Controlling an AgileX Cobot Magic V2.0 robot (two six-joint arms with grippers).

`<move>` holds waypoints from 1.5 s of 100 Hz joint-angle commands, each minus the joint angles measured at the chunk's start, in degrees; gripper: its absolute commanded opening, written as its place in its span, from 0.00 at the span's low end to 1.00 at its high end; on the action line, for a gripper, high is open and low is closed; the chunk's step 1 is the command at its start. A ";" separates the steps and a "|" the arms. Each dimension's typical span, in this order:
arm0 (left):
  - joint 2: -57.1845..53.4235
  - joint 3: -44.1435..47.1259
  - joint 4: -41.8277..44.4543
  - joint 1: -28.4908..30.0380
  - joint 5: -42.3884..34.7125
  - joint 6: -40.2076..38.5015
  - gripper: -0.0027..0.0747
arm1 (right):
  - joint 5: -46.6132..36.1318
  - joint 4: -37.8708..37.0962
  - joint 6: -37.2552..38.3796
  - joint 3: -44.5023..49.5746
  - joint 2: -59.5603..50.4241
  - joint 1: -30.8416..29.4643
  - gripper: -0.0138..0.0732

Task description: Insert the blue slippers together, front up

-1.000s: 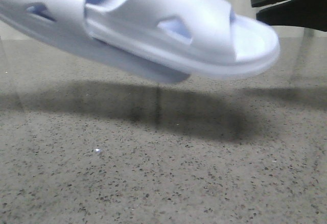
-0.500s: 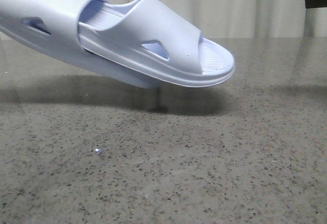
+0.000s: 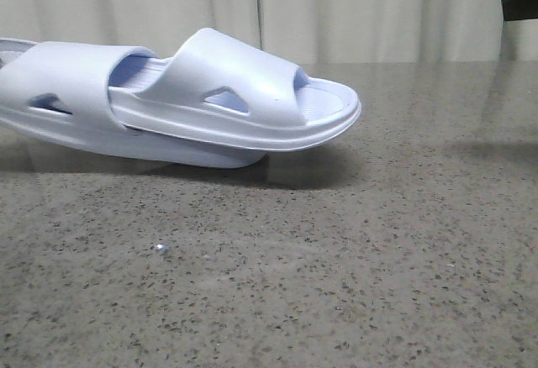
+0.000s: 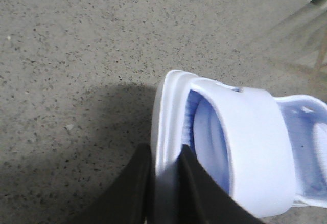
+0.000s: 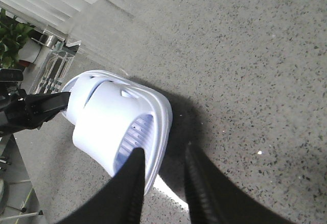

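Front: you see the blue slippers (image 3: 176, 112) already nested, one pushed through the other's strap, low over the table (image 3: 336, 284).
L wrist: left gripper (image 4: 166, 183) jaws pinch the toe rim.
R wrist: right gripper (image 5: 162, 180) jaws apart, empty, near the toe.
Left to do: prob. only release.

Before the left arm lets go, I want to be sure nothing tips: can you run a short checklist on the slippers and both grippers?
1. Slippers nested, one pushed under the other's strap: ok.
2. Straps up, toes pointing opposite ways: ok.
3. Pair resting fully on the table: cannot tell; the upper toe overhangs.
4. Left gripper clamped on the outer slipper's toe rim: ok.
5. Right gripper open, holding nothing, off the slippers: ok.
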 commanded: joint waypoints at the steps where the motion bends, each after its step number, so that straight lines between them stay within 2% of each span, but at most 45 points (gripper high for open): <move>1: -1.11 -1.21 -0.98 -0.31 -0.95 1.11 0.19 | 6.48 2.98 -0.79 -1.59 -1.78 -0.30 0.33; 20: -1.11 -1.21 0.61 -0.31 -2.58 1.69 0.41 | 6.15 2.05 -0.79 -1.59 -1.78 -0.30 0.33; 29: -1.11 -1.61 1.77 -0.31 -2.43 1.94 0.48 | 5.77 1.38 -0.79 -1.59 -1.78 -0.30 0.33; 56: -6.53 -5.89 2.64 -0.31 1.34 1.94 0.50 | 5.67 0.52 -0.79 -1.59 -1.82 -0.30 0.32; 66: -10.22 -8.43 3.41 -0.31 2.06 1.94 0.50 | 4.99 0.29 -0.79 -1.59 -2.56 -0.30 0.27; 73: -12.94 -9.68 3.88 -0.31 2.06 1.94 0.47 | 4.61 0.29 -0.79 -1.59 -3.35 -0.30 0.19; 80: -15.37 -10.33 3.97 -0.31 1.51 1.94 0.38 | 3.87 0.29 -0.79 -1.59 -4.36 -0.30 0.10; 85: -16.98 -10.34 3.97 -0.31 0.36 1.94 0.26 | 3.04 0.29 -0.79 -1.59 -5.20 -0.30 0.05; 93: -19.38 -10.34 4.39 -0.31 -0.99 1.94 0.05 | 1.16 0.29 -0.79 -1.59 -7.07 -0.30 0.05; 106: -22.62 -10.10 4.76 -0.31 -5.59 2.08 0.05 | -4.56 0.68 -0.79 -0.99 -10.74 1.43 0.05; 123: -27.47 -7.11 4.17 -1.36 -14.96 2.08 0.05 | -17.13 0.68 -0.79 -0.85 -17.25 6.42 0.05; 134: -30.69 -3.59 6.87 -5.31 -22.60 3.64 0.05 | -24.54 0.68 -0.79 0.03 -20.69 10.50 0.05; 144: -32.89 -0.81 13.57 -10.24 -26.65 3.77 0.05 | -31.90 0.38 -0.79 1.97 -23.35 14.74 0.07; 150: -34.36 1.19 14.79 -13.26 -29.26 3.77 0.05 | -35.67 0.01 -0.79 3.64 -24.48 17.46 0.07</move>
